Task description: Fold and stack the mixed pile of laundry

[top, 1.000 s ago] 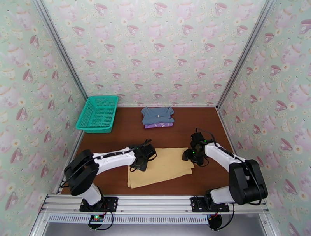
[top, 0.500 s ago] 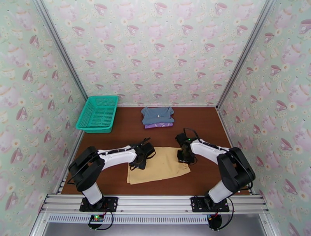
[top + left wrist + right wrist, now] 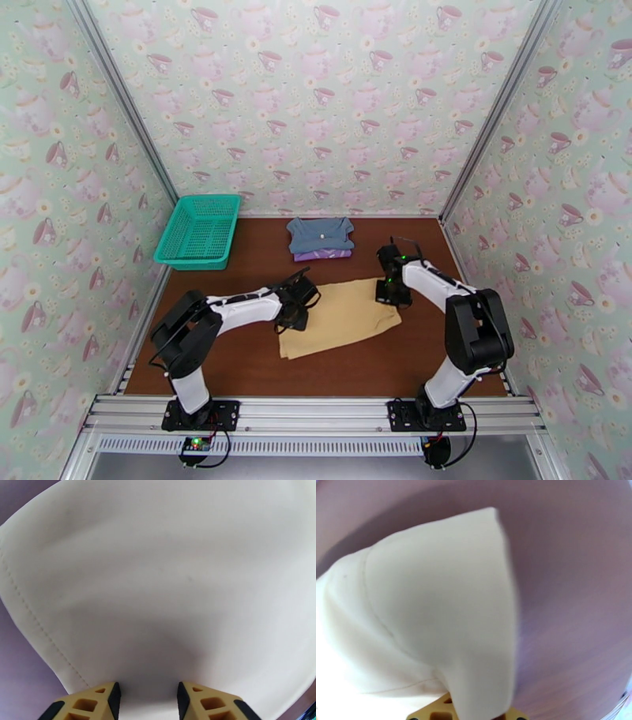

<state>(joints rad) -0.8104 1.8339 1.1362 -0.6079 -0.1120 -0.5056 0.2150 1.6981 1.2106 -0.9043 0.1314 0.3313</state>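
The mustard-yellow garment (image 3: 340, 317) lies folded on the brown table, in the middle. At its left edge, my left gripper (image 3: 296, 306) is on it with its fingers apart. In the left wrist view the cloth (image 3: 158, 578) runs down between the yellow fingers (image 3: 98, 701) of the left gripper (image 3: 147, 695). My right gripper (image 3: 391, 294) is shut on the garment's far right corner, and the cloth (image 3: 434, 618) hangs out from the right gripper (image 3: 474, 713). Further back, the grey-blue shirt (image 3: 320, 232) lies folded on top of the lilac-purple shirt (image 3: 322, 255).
A teal mesh basket (image 3: 199, 230) stands at the back left corner of the table (image 3: 237, 272). Patterned walls close in the left, back and right sides. Bare brown tabletop shows around the yellow garment and near the front edge.
The right gripper moved onto the yellow garment's right edge and shut on it. Both grippers then moved toward the back, and the garment slid back and right with them.
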